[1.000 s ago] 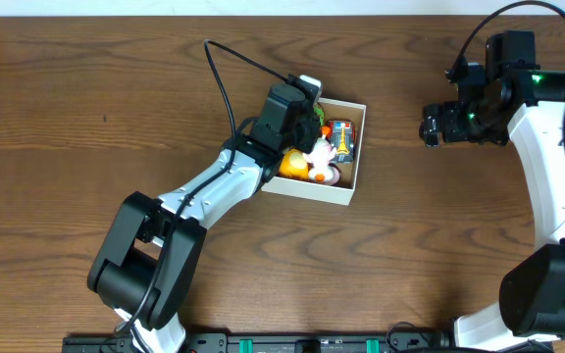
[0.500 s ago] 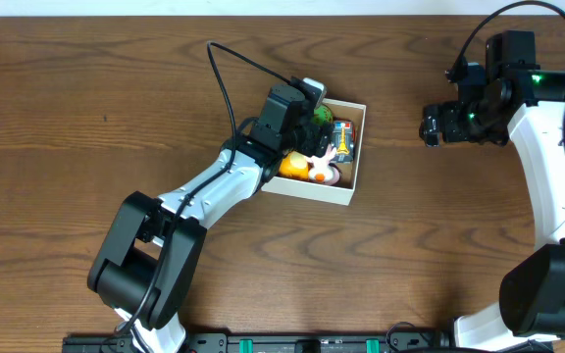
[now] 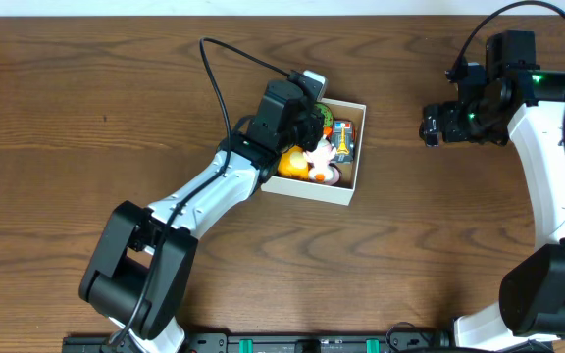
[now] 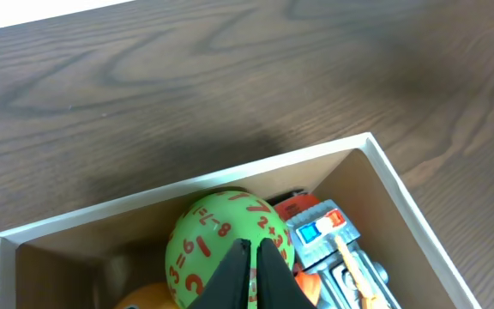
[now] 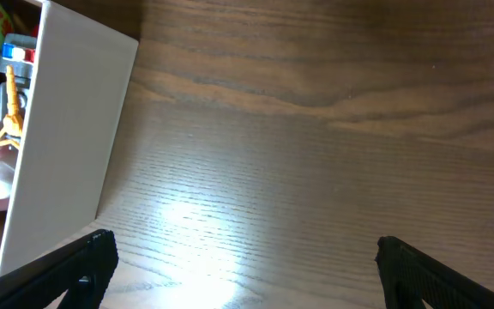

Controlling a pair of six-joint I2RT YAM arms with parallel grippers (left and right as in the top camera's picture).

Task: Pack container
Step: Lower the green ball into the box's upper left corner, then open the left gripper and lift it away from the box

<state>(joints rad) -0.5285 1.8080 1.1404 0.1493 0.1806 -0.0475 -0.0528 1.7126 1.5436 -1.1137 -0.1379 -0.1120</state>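
Underneath, a dark wood-grain table (image 3: 67,118) carries the white-walled container (image 3: 307,193).

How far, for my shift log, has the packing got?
Done: toys lie in the container, a green number ball and toy vehicle among them. In hand: nothing; left gripper shut above the ball, right gripper open over the table. Left: no loose toys visible.

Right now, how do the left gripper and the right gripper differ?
The left gripper is shut; the right gripper is open wide. The left hangs over the green ball in the container; the right over the table beside the container. Both hold nothing.
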